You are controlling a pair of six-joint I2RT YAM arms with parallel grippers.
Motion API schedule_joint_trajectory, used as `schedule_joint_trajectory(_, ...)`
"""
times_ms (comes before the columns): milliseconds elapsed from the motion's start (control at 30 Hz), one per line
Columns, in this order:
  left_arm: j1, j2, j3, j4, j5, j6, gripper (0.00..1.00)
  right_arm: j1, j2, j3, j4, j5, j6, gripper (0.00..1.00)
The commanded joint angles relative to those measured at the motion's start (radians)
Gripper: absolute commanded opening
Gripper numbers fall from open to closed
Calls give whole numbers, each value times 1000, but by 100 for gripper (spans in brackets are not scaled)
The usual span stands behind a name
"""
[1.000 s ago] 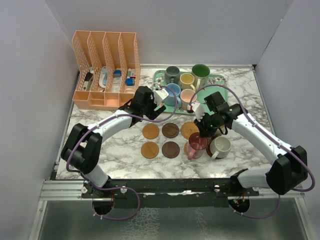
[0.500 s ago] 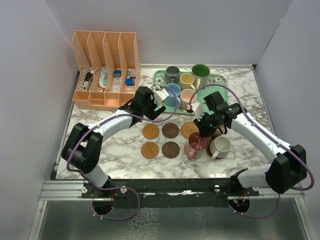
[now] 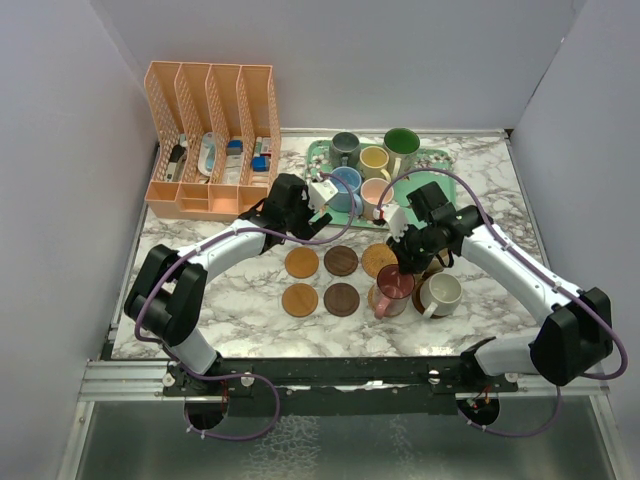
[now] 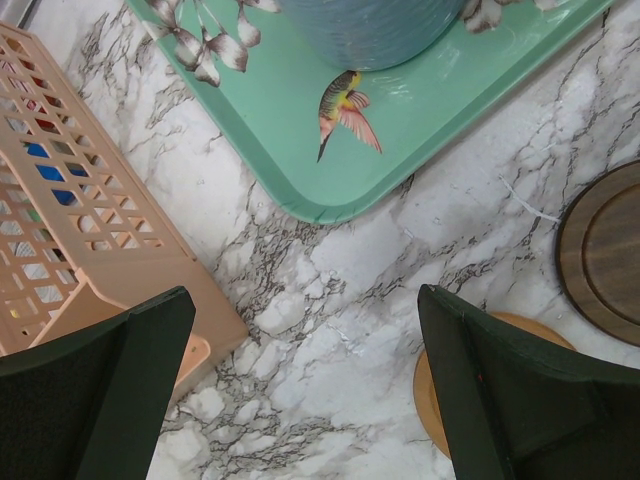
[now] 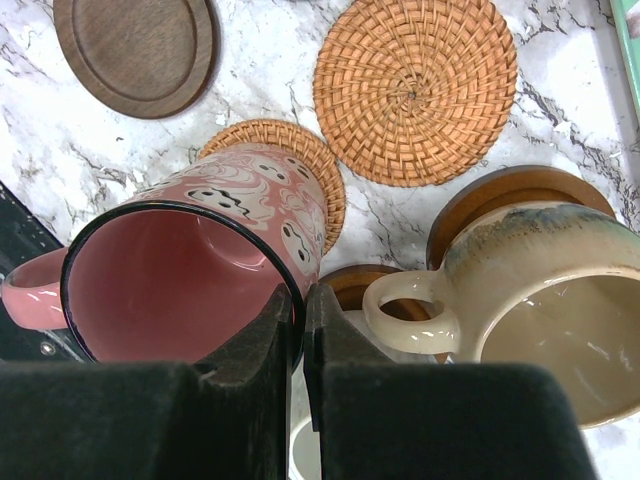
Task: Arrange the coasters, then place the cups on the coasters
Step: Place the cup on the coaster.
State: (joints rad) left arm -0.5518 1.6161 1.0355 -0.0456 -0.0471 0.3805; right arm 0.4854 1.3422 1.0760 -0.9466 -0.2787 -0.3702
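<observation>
My right gripper (image 5: 302, 312) (image 3: 404, 268) is shut on the rim of the pink patterned cup (image 5: 200, 262) (image 3: 395, 288), one finger inside and one outside. The cup sits over a woven coaster (image 5: 300, 150); I cannot tell if it touches. A cream cup (image 5: 545, 290) (image 3: 440, 293) stands on a brown coaster (image 5: 500, 188) beside it. Several bare coasters (image 3: 302, 262) lie in two rows. My left gripper (image 4: 305, 400) (image 3: 318, 215) hangs open over bare marble near the blue cup (image 4: 370, 30) (image 3: 345, 188).
The teal floral tray (image 3: 425, 190) (image 4: 290, 130) at the back holds several more cups, among them grey (image 3: 346, 150) and green (image 3: 401, 145). A peach mesh organizer (image 3: 210, 140) (image 4: 80, 220) stands at the back left, close to the left fingers.
</observation>
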Motion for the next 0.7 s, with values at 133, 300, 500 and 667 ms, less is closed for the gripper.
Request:
schedule_joint_trajectory(133, 1, 1, 20, -16, 30, 9, 99, 10, -5, 55, -20, -53, -15, 25)
schedule_joint_trajectory(300, 1, -2, 20, -15, 31, 8, 99, 10, -28, 86, -21, -32, -32, 55)
schedule_joint_trajectory(500, 1, -12, 19, -16, 30, 7, 99, 8, -43, 188, 30, 89, -23, 66)
schedule_joint_trajectory(667, 0, -25, 23, -17, 35, 0, 99, 4, 14, 305, 105, 187, -33, 67)
